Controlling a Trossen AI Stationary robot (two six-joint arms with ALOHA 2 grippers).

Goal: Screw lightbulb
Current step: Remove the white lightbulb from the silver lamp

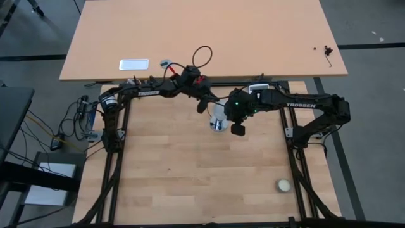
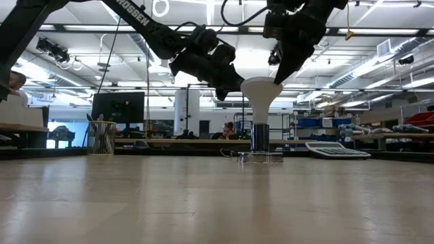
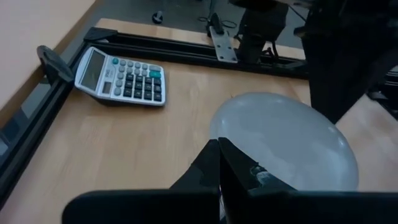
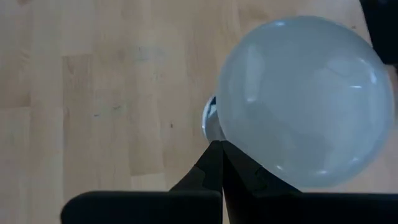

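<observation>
Near the high view's center, the lightbulb [image 1: 219, 116] stands upright in its socket [image 2: 260, 156]. The left gripper [image 1: 202, 105] and right gripper [image 1: 237, 128] flank it, fingers closed, holding nothing.

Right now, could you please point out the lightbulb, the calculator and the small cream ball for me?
lightbulb [image 4: 305, 99]: right wrist view, on its rounded white dome.
calculator [image 3: 121, 78]: left wrist view, on its keypad.
small cream ball [image 1: 283, 185]: high view, on its top.
</observation>
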